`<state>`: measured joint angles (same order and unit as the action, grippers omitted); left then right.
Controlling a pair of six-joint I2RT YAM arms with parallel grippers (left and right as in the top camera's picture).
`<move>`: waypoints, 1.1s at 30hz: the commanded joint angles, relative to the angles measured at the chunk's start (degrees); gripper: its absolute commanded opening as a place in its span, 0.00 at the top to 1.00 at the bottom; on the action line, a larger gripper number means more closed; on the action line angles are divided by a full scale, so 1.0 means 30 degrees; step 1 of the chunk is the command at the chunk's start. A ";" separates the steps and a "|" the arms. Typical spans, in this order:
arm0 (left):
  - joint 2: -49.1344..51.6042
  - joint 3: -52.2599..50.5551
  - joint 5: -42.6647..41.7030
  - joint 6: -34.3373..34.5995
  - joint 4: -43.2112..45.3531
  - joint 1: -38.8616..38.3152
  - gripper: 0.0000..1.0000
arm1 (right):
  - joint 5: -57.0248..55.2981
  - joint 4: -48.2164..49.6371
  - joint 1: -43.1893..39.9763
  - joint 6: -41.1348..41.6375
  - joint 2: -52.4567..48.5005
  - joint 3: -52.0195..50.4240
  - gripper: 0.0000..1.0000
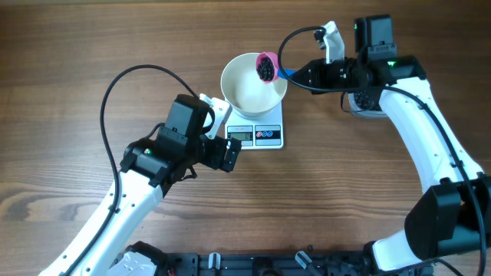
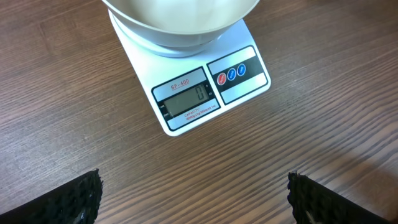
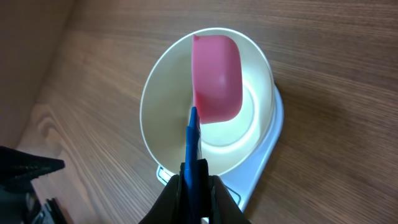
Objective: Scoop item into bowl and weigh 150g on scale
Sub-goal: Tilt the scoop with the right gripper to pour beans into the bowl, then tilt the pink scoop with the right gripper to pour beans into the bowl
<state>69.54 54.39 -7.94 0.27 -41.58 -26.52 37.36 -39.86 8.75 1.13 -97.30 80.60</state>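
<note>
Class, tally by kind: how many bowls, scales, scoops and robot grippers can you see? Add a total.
white bowl: 1
scale: 1
pink scoop: 1
grippers: 2, the left gripper and the right gripper
Total: 5

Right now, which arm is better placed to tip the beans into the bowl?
Right: the right tool is shut on the scoop, holding beans above the bowl on the scale; the left tool hangs open beside the scale.

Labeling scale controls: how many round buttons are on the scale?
3, in a row on the scale, beside the display: red button nearest it, middle blue button, outer blue button. None appear hidden.
</note>
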 commanded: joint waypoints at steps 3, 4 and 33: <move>0.0044 0.0357 0.0175 0.0051 0.0058 -0.0073 0.00 | -0.0189 -0.0102 0.0029 -0.1413 -0.0204 -0.0153 0.96; 0.0044 0.0357 0.0175 0.0051 0.0058 -0.0073 0.00 | -0.0335 -0.0095 0.0029 -0.1413 -0.0175 -0.0153 0.95; 0.0044 0.0357 0.0175 0.0051 0.0058 -0.0073 0.00 | -0.4044 0.0058 0.2273 -0.2033 0.1260 -0.0131 0.96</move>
<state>69.54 54.39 -7.97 0.27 -41.58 -26.52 26.96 -40.18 15.53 -4.21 -95.00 80.60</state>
